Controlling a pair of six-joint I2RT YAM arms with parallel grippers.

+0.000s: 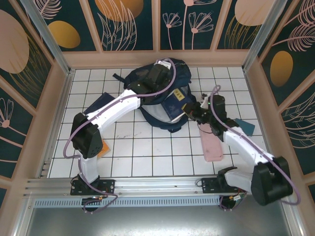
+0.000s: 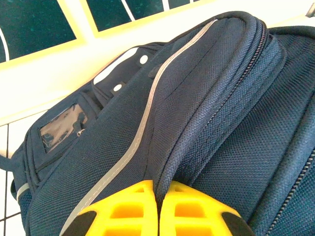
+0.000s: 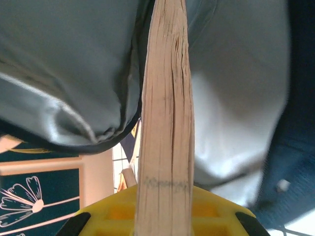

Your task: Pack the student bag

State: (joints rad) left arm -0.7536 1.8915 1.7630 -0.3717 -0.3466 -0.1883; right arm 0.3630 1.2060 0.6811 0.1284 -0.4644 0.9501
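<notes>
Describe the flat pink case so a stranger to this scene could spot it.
Find the big navy backpack on the white tiled table. Nearer the front edge, to its right, beside the right arm, lies the pink case. It's the only pale pink flat rectangle there.

We see a navy student bag [image 1: 184, 77] with a pale grey stripe, a navy book [image 1: 174, 106] with cream page edges, a pink case [image 1: 212, 145], and a white tabletop [image 1: 138, 147] gridded in dark lines.

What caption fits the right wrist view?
Right hand grips a book edge-on against the bag's grey lining.
</notes>
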